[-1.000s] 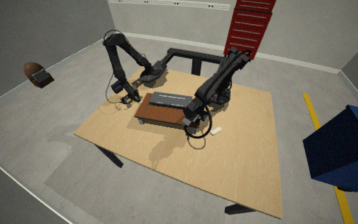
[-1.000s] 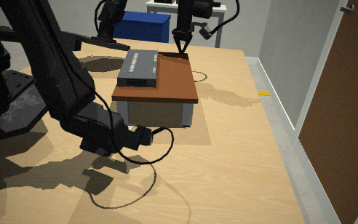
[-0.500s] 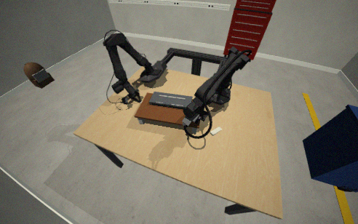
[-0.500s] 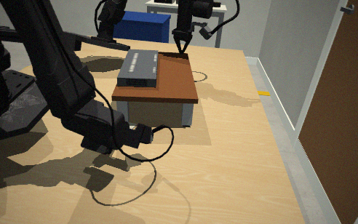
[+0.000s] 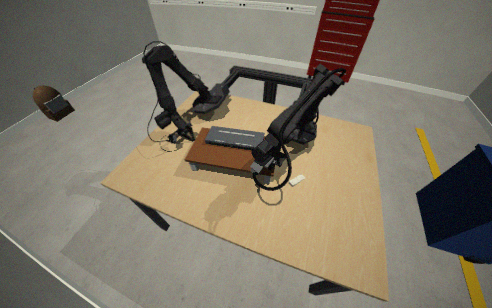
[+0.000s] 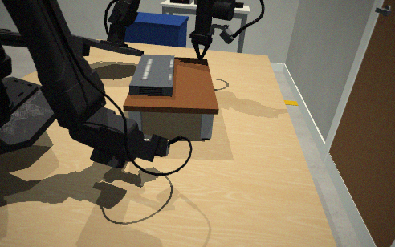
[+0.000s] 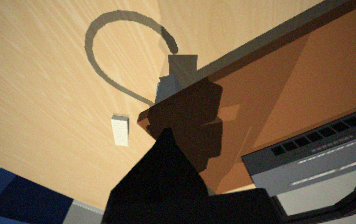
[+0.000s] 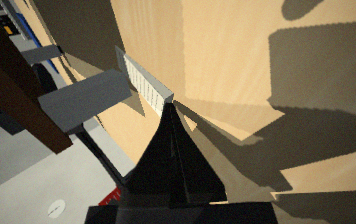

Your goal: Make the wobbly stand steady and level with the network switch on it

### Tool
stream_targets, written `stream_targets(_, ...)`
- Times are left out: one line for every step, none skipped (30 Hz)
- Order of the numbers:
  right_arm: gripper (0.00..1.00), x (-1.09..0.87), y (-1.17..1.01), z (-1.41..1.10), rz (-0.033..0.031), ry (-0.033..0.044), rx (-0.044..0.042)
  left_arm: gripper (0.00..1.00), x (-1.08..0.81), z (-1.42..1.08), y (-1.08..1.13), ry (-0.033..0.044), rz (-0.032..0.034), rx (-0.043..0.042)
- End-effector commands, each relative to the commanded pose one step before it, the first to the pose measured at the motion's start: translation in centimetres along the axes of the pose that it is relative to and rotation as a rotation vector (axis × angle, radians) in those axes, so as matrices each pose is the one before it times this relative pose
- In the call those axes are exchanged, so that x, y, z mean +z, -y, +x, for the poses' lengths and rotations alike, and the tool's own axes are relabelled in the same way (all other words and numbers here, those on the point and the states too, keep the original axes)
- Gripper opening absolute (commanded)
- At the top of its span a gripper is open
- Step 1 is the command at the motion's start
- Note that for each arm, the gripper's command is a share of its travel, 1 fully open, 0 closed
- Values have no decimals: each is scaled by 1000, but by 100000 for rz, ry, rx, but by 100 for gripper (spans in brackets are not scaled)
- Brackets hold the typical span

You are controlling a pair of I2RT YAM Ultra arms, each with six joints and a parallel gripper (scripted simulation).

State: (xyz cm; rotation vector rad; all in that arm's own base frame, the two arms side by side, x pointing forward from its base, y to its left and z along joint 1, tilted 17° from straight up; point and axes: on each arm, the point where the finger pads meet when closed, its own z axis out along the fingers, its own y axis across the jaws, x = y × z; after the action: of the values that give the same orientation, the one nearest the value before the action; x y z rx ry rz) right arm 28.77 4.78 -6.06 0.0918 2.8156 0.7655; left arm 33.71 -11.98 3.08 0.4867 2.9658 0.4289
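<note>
The stand (image 5: 225, 152) has a brown top on grey legs, and the grey network switch (image 5: 235, 136) lies along its back edge. My left gripper (image 6: 200, 54) (image 7: 168, 131) is shut, with its tip on the stand's far corner. Beyond that corner a white wedge (image 7: 120, 131) lies loose on the table; it also shows in the top view (image 5: 297, 180). My right gripper (image 8: 168, 106) is shut and low at the table. Its tip touches the end of a second ribbed wedge (image 8: 145, 87), which lies beside a grey stand leg (image 8: 82, 100).
A blue box (image 5: 460, 200) stands on the floor off one table side, and a red cabinet (image 5: 342, 35) stands against the wall. The arms' cables loop over the table near the stand (image 6: 160, 188). The table edge runs close on the door side (image 6: 309, 160).
</note>
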Motion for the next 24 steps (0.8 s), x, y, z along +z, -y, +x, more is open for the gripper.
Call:
stream_targets(0, -61, -554, -7, -97, 1733, -1326, 0, -256, -1116, 308, 3516, 467, 97)
stream_targets(0, -8, -153, -43, -544, 233, -131, 0, 0, 0, 0, 0, 0, 0)
stream_targets(0, -8, -7, -32, 279, 202, -127, 0, 0, 0, 0, 0, 0, 0)
stream_targets(0, -1, -6, 39, 269, 79, -50, 0, 0, 0, 0, 0, 0, 0)
stream_targets(0, -13, -84, -58, -139, 244, -143, 0, 0, 0, 0, 0, 0, 0)
stream_targets(0, -15, -84, -24, -121, 203, -121, 0, 0, 0, 0, 0, 0, 0)
stream_targets(0, 108, 40, -11, 145, -182, 109, 0, 0, 0, 0, 0, 0, 0)
stream_targets(0, 393, 110, 393, -420, -1540, 948, 0, 0, 0, 0, 0, 0, 0)
stream_targets(0, 188, 114, 613, 328, -1266, 772, 0, 0, 0, 0, 0, 0, 0)
stream_targets(0, 14, -57, -89, -77, 178, -106, 0, 0, 0, 0, 0, 0, 0)
stream_targets(0, -6, -3, -265, 288, 382, -234, 0, 0, 0, 0, 0, 0, 0)
stream_targets(0, -83, -276, -332, -1329, 537, -977, 0, 0, 0, 0, 0, 0, 0)
stream_targets(0, 0, 0, 0, 0, 0, 0, 0, 0, 0, 0, 0, 0, 0)
stream_targets(0, 0, 0, 0, 0, 0, 0, 0, 0, 0, 0, 0, 0, 0)
stream_targets(0, 86, 108, 122, 894, 85, 660, 0, 0, 0, 0, 0, 0, 0)
stream_targets(0, 199, 22, 833, 60, -1610, 781, 0, 0, 0, 0, 0, 0, 0)
stream_targets(0, -22, -34, -368, 29, 644, -293, 0, 0, 0, 0, 0, 0, 0)
stream_targets(0, 12, 19, 1, 258, 71, 34, 0, 0, 0, 0, 0, 0, 0)
stream_targets(0, 40, -149, 15, -674, 8, -7, 0, 0, 0, 0, 0, 0, 0)
stream_targets(0, 43, 28, 41, 306, -41, 24, 0, 0, 0, 0, 0, 0, 0)
stream_targets(0, 38, 42, 16, 404, 6, -4, 0, 0, 0, 0, 0, 0, 0)
stream_targets(0, 41, -69, 15, -230, -8, 4, 0, 0, 0, 0, 0, 0, 0)
stream_targets(0, 55, -55, 137, -201, -226, 135, 0, 0, 0, 0, 0, 0, 0)
stream_targets(0, 19, 32, -141, 422, 264, -159, 0, 0, 0, 0, 0, 0, 0)
